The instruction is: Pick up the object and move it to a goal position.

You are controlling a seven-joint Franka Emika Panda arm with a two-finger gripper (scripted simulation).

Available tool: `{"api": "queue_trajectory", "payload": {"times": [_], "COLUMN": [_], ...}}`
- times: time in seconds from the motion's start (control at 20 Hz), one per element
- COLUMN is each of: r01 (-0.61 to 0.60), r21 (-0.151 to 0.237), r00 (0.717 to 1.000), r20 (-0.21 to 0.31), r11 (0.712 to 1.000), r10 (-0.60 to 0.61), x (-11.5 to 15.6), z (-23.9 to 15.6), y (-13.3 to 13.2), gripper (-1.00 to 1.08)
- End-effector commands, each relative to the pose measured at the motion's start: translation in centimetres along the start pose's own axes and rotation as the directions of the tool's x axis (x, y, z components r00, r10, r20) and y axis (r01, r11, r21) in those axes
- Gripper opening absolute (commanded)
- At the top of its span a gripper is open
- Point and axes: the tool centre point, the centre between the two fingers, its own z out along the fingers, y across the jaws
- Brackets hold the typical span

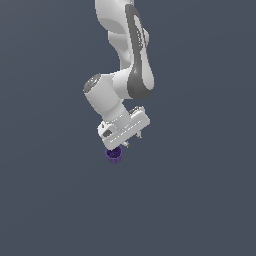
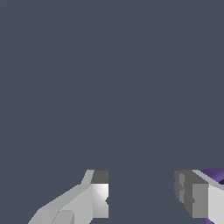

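Your gripper (image 1: 131, 142) stands open, its fingers (image 2: 98, 192) apart with nothing between them; the purple cup (image 1: 114, 155) sits just beside one finger, outside the gap.

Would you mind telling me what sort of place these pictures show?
Likely a bare simulator scene: a flat, featureless grey ground, a white arm's gripper, and one purple cup, with nothing else.

White rounded arm (image 1: 125, 65), grey side panels, blocky white claw (image 1: 131, 141)
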Motion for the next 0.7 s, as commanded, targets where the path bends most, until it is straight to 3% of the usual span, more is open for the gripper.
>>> {"api": "queue_trajectory", "payload": {"times": [0.0,0.65], "r01": [0.025,0.148], "r21": [0.008,0.012], "r00": [0.999,0.978], "r20": [-0.025,-0.153], "r11": [1.0,0.989], "r10": [-0.025,-0.144], "x": [-0.06,-0.55], "z": [0.06,0.24], "y": [0.13,1.03], "gripper": [0.28,0.28]}}
